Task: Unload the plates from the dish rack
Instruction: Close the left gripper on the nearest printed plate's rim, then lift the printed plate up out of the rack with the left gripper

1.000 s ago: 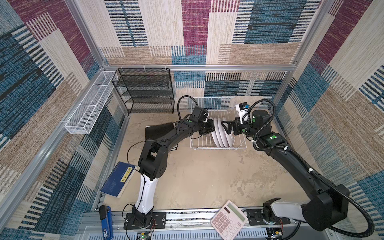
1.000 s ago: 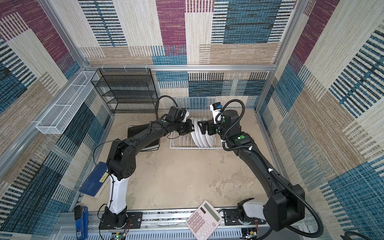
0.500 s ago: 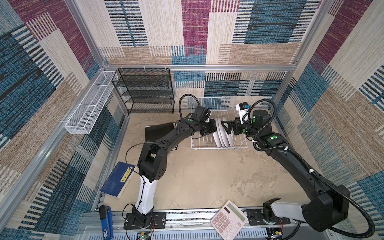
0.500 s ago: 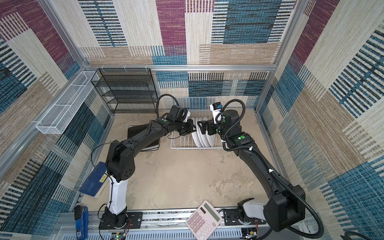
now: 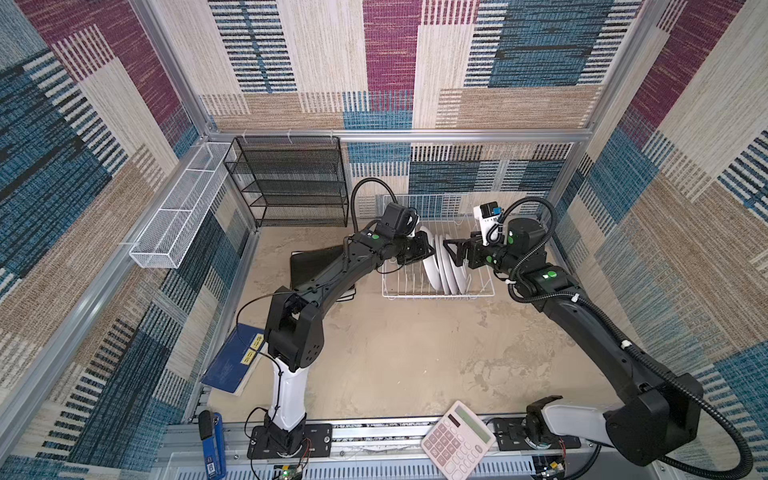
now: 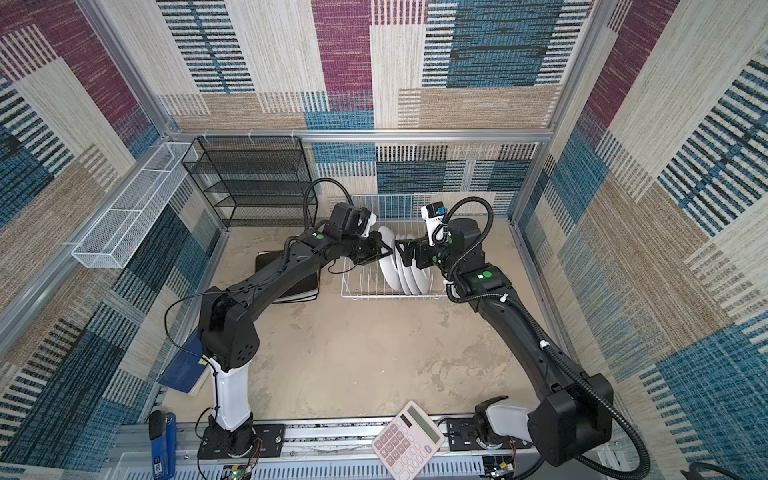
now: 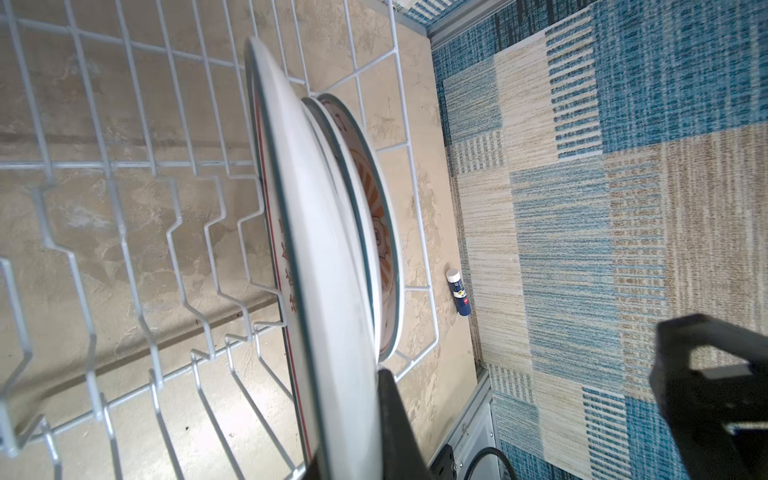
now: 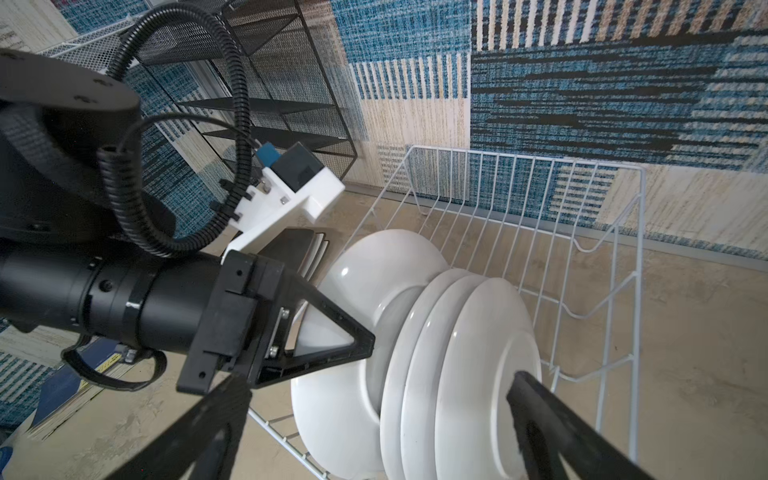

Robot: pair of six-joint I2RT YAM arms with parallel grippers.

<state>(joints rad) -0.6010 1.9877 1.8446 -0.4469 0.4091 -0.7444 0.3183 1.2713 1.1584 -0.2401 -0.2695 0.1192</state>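
Worktop (image 5: 395,353): a sandy, mottled surface is carrying everything, with patterned walls closing it in on three sides.
Shelf (image 5: 291,183): a black mesh tiered unit is standing in the back left corner.
Basket (image 5: 178,220): a long, narrow white mesh one is hanging along the left wall.
Dish rack (image 5: 436,205): the white wire frame is sitting at the back of the worktop, just right of the shelf and between the two arms.
Stack of plates (image 6: 274,266): it is lying flat on the worktop just left of the dish rack, partly under the left arm. A black square plate is showing on top and pale edges are peeking out below.
Book (image 5: 232,361): a dark blue one is leaning at the left edge of the worktop.
Row of plates (image 5: 444,270): four round white plates are standing on edge just right of the middle of the dish rack, packed close together.
Calculator (image 5: 457,438): a pink one is resting on the front rail.
Held plate (image 8: 353,291): the leftmost plate of the row is tipping away from the other three at its top.
Left tool (image 5: 428,250): it is pinching narrowly on the upper rim of the held plate.
Right tool (image 5: 451,251): it is gaping wide and gripping nothing, hovering over the top of the row and facing the left tool.
Bottle (image 7: 457,291): a small blue one with a white cap is lying by the wall beyond the dish rack.
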